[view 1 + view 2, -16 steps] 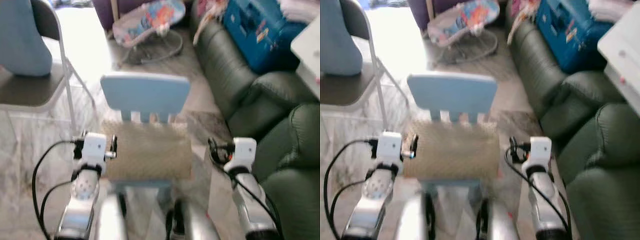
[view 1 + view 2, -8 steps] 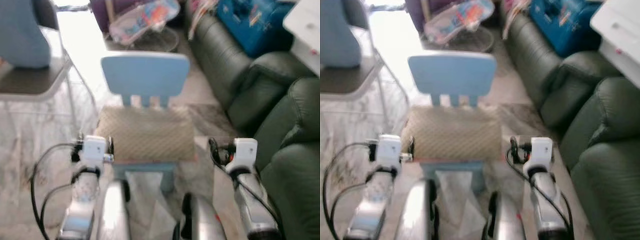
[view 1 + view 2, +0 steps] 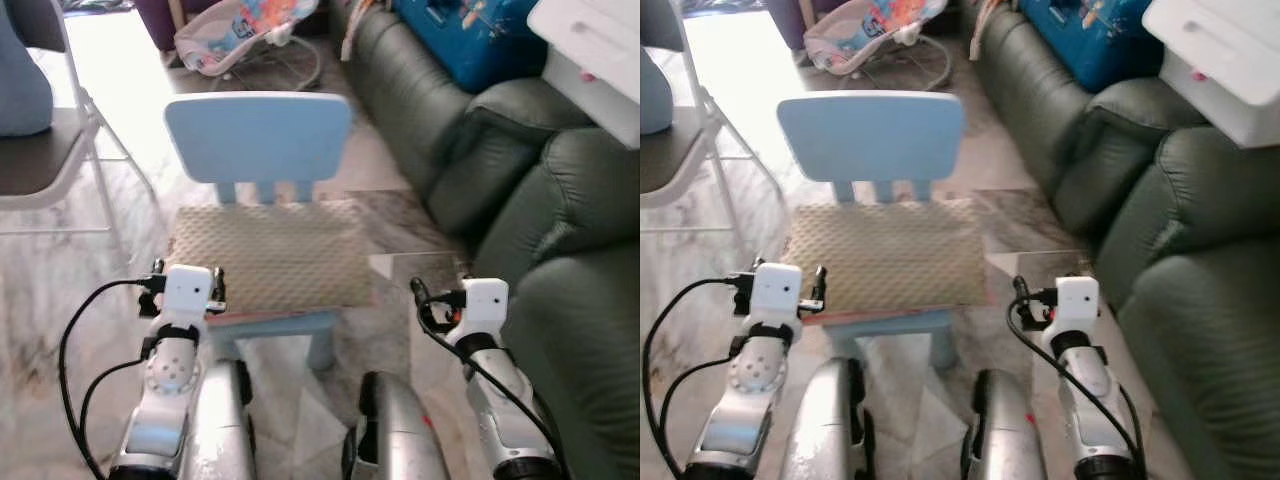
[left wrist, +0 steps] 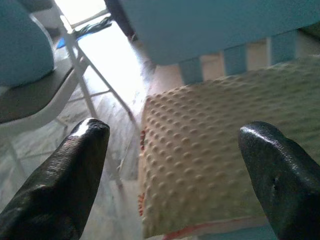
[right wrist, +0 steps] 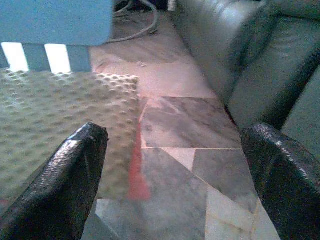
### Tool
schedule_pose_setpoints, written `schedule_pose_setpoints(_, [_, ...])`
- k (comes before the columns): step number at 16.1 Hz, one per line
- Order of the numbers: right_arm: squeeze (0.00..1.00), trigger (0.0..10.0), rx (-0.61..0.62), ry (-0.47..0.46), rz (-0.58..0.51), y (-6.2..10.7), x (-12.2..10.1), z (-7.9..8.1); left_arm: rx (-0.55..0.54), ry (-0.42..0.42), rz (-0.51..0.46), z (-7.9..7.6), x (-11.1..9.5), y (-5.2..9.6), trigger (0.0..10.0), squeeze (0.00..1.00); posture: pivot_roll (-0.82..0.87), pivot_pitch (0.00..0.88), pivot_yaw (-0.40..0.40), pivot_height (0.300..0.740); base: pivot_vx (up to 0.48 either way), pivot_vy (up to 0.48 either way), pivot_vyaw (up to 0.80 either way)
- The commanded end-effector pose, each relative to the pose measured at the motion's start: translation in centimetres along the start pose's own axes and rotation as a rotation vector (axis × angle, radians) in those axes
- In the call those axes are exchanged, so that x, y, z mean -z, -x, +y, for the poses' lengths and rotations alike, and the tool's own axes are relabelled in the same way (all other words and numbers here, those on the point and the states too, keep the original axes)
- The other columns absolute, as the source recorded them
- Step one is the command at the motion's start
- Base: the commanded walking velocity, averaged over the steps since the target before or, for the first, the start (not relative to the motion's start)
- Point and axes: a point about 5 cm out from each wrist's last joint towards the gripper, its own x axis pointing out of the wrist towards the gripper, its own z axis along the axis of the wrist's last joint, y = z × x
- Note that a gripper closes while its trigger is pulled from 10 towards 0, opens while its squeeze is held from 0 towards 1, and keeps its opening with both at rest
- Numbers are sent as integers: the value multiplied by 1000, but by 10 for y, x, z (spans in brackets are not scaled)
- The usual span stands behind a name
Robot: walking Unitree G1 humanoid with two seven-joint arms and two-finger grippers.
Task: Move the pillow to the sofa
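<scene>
Closer now, beige dimpled pillow (image 3: pixel 268 257) lies flat on blue chair (image 3: pixel 258 140).

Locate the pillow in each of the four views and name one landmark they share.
Left eye view: pillow lies on the seat of the small blue chair, centre.
Right eye view: same spot, slightly left of centre.
Left wrist view: bumpy beige surface between the open black fingers.
Right wrist view: its corner behind one finger.
Shared landmark: the chair's slatted blue backrest.
</scene>
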Motion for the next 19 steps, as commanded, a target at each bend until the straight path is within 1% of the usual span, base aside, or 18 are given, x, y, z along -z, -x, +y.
schedule_pose_setpoints(1, [0,10000,-17,4,-4,-1,-1,3,-6,-12,18,2,4,2,10000,0,-18,150,-65,632,0,0,756])
schedule_pose_setpoints(5, [0,10000,-21,3,-4,-2,0,4,-6,-15,20,2,4,1,10000,0,-18,147,-67,632,0,0,692])
schedule_pose_setpoints(12, [0,10000,-6,-14,-8,-2,-1,3,-15,-32,38,3,7,2,10000,0,-25,160,-60,632,0,0,0])
schedule_pose_setpoints(19, [0,10000,-15,-22,-12,-1,-1,3,-20,-38,49,3,9,2,10000,0,-28,170,-62,542,0,0,0])
